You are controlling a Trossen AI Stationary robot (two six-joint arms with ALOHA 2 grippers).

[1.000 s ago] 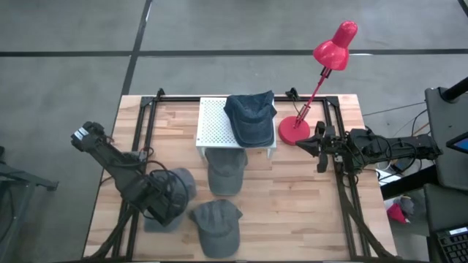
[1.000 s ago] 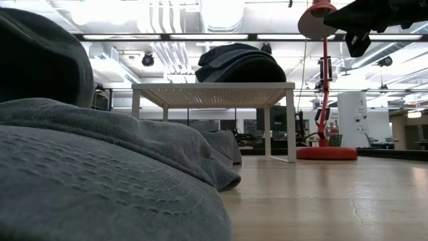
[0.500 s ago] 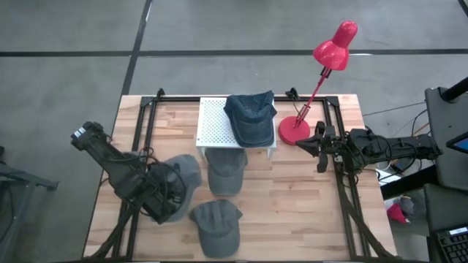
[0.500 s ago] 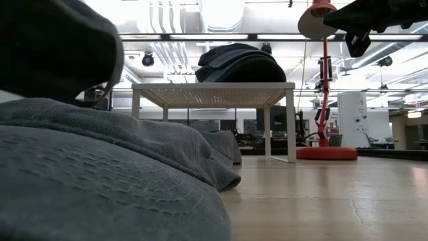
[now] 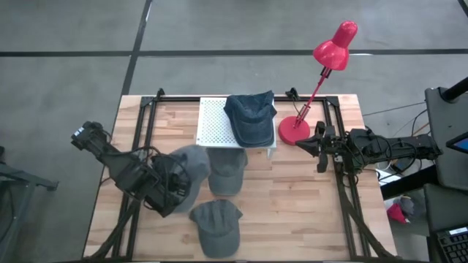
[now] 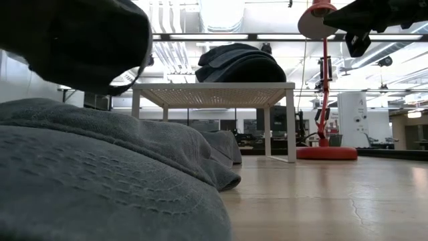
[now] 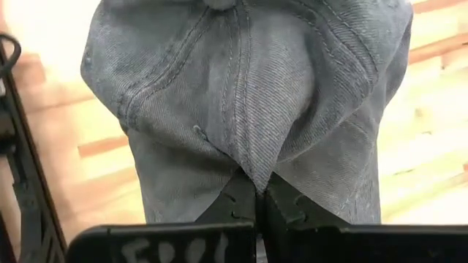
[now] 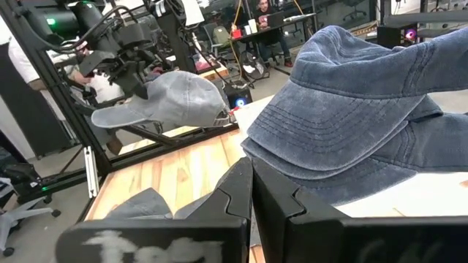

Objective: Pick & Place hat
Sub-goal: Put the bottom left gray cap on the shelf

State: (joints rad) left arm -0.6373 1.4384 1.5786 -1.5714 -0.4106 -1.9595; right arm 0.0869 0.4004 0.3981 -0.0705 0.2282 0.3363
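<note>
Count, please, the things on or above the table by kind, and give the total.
Grey hats: 3, one held in the left gripper, namely the lifted hat; one under the rack; one at the near edge
Blue hats: 2, stacked on the white rack
White racks: 1
Red lamps: 1
Total: 7

Five caps in all: two dark blue caps stacked on the rack, one grey cap [image 5: 188, 169] lifted off the desk [image 5: 292, 204], and two more grey caps [image 5: 225, 172] [image 5: 216, 225] lying on it. One white rack [image 5: 215, 123]. One red lamp [image 5: 322, 66]. Two robot arms.
</note>
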